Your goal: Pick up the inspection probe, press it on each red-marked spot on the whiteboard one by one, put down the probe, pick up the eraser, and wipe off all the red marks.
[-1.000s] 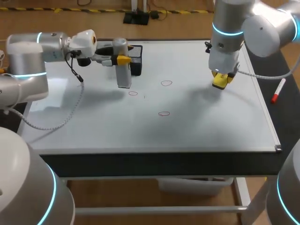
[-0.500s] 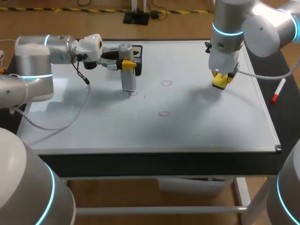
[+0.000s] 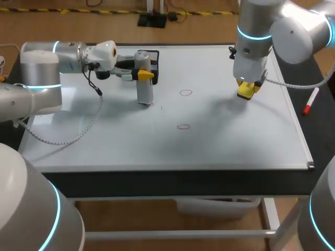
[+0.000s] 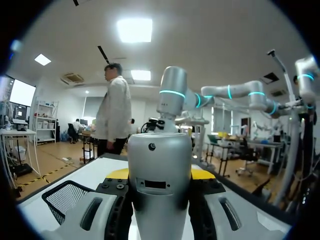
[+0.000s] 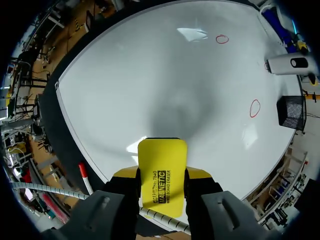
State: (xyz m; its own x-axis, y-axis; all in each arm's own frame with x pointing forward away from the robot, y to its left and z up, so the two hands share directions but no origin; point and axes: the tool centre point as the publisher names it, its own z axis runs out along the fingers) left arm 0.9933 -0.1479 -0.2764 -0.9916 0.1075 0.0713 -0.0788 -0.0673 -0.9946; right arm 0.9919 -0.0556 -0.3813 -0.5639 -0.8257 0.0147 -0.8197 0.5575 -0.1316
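Left jaws were clamped from two sides on the single grey cylindrical inspection probe [image 3: 144, 90]. They held it upright with its lower end down at the flat white whiteboard [image 3: 225, 149]. Whether the tip actually pressed on the surface could not be told. Right jaws were closed on the single yellow rectangular eraser [image 5: 161, 167], gripping it by its two long sides above the far right part of the whiteboard, well apart from the probe. Three small red ring marks were counted on the board. The first mark [image 3: 151, 104] lay right at the probe's foot, the second mark [image 3: 186, 93] sat toward the middle between the two arms, and the third mark [image 3: 182, 126] was nearer the front edge. One black wire-mesh basket [image 3: 153, 55] stood at the far edge just behind the probe. One red-and-white marker pen [image 3: 311, 101] lay on the dark counter [image 3: 320, 144] just off the whiteboard's right edge. From the right wrist, only two of the three marks showed, with the probe standing beyond them.
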